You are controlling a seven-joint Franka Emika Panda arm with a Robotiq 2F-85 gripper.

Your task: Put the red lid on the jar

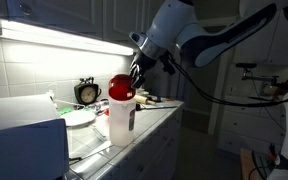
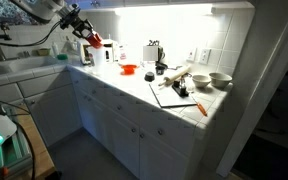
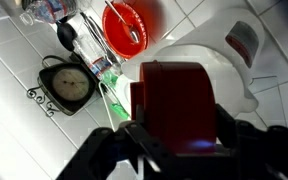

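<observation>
Red lid (image 1: 120, 88) pinched between my fingers (image 1: 128, 80), right at the mouth of the jar (image 1: 121, 120). Jar upright on counter (image 1: 156, 118). Contact unclear.

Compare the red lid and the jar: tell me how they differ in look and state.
Colour: the red lid is bright red; the jar is whitish and translucent. Shape: the lid is a deep, cup-like short cylinder; the jar is a tall cylinder. State: the lid is clamped in the gripper and looks tilted at the jar's mouth, not seated flat; the jar stands upright on the counter. Both are round and look about equally wide.
</observation>
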